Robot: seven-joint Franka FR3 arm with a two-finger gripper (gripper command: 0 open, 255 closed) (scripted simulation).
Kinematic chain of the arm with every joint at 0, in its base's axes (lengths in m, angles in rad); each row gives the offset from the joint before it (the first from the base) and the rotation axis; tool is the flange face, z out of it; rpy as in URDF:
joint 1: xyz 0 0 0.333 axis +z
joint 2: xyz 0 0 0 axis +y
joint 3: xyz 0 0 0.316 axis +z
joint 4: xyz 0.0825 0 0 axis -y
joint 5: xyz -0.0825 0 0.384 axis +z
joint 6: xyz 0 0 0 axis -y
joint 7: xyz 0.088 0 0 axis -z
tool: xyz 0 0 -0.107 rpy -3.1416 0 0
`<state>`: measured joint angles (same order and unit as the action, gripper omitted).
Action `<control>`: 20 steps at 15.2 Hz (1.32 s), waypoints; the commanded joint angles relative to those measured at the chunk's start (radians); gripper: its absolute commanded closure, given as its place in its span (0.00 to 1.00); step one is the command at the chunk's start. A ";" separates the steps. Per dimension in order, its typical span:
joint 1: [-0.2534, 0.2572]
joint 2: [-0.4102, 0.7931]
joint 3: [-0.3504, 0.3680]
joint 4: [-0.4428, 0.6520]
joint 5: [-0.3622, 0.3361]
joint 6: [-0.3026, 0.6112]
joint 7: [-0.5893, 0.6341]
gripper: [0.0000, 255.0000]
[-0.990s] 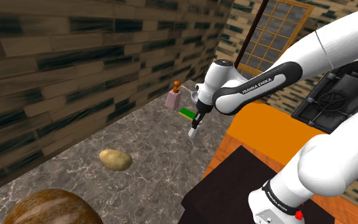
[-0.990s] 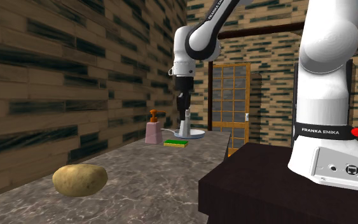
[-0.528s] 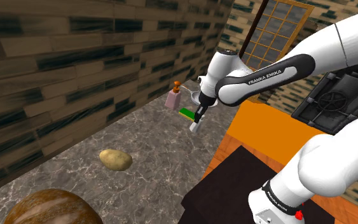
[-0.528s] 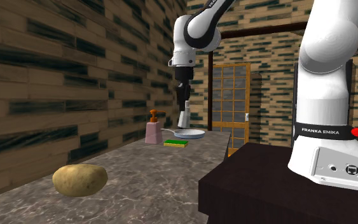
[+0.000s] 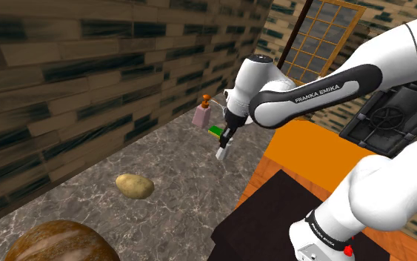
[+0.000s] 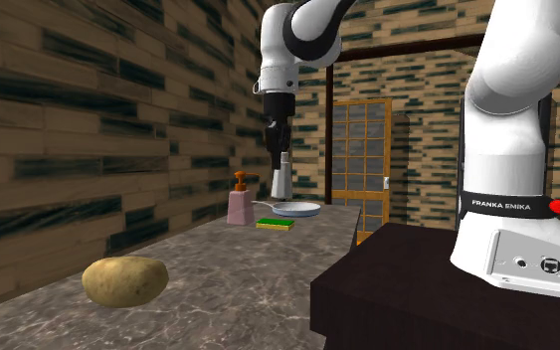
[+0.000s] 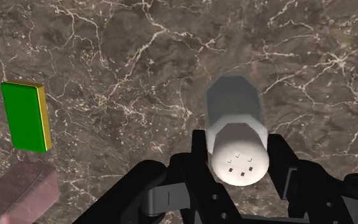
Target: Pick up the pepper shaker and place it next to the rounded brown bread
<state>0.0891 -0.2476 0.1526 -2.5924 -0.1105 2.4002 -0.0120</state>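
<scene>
Plainly the all-black two-finger claw (image 7: 240, 154) is pinching the pale grey, cylindrical pepper shaker (image 7: 236, 124) near its perforated white cap, one finger on each side. The shaker hangs below the claw, clear of the dark veined marble counter (image 5: 173, 174). The step in hand looks like the carry. The rounded, glossy brown bread (image 5: 55, 241) lies well away from the claw, far along the counter, with the yellowish oval potato (image 5: 134, 185) between the two. A good carry would hold the shaker upright at about this height, pass above or to one side of the potato, and lower only once beside the loaf, leaving a small gap so the shaker does not nudge it. How far the fingers reach around the shaker is hard to judge, so a gentle pace seems wise. The green and yellow rectangular sponge (image 7: 25, 116) lies off to one side of the claw, likely out of the path.
</scene>
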 commanded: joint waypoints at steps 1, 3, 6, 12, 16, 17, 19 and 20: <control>0.028 0.005 0.042 0.004 0.009 -0.005 0.064 1.00; 0.052 0.012 0.079 0.015 0.017 -0.014 0.119 1.00; 0.087 0.032 0.134 0.041 0.024 -0.028 0.203 1.00; 0.147 0.101 0.240 0.125 0.015 -0.062 0.376 1.00; 0.184 0.170 0.303 0.205 -0.012 -0.090 0.495 1.00; 0.194 0.190 0.318 0.227 -0.021 -0.098 0.526 1.00; 0.214 0.232 0.344 0.276 -0.044 -0.116 0.587 1.00; 0.225 0.255 0.357 0.302 -0.057 -0.126 0.618 1.00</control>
<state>0.3058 -0.0158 0.4984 -2.3150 -0.1542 2.2816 0.5761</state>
